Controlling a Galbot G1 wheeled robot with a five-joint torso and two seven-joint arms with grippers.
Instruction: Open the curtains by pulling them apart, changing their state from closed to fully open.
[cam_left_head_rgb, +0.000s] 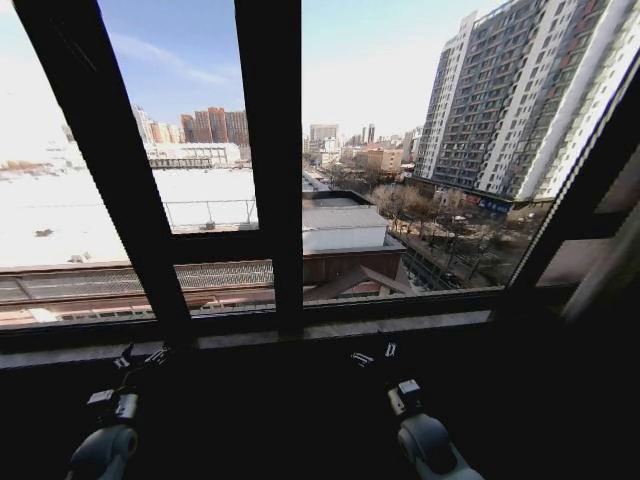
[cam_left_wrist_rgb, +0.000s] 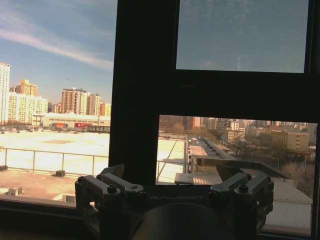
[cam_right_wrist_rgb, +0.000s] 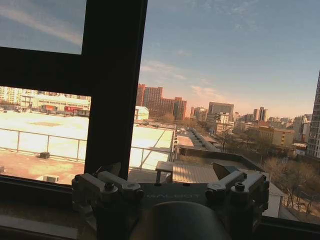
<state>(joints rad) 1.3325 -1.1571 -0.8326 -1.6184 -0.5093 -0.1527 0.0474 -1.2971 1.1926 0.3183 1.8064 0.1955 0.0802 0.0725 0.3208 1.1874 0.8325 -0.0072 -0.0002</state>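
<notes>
Hands low before window sill (cam_left_head_rgb: 350, 328) | left hand (cam_left_head_rgb: 140, 356) sitting with fingers spread apart, gripping nothing, facing dark window frame (cam_left_head_rgb: 272, 150) | right hand (cam_left_head_rgb: 375, 354) likewise gaping wide, touching nothing | curtains: pale fabric strip (cam_left_head_rgb: 610, 265) hanging at far right edge, glass lying uncovered

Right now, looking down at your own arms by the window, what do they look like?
Two arms with rounded pale grey shells, each ending in a dark metal end effector: left end effector, right end effector. Up close, the left end effector has two angular black fingers with visible bolts, and the word GALBOT printed on its body. The right end effector matches.
</notes>
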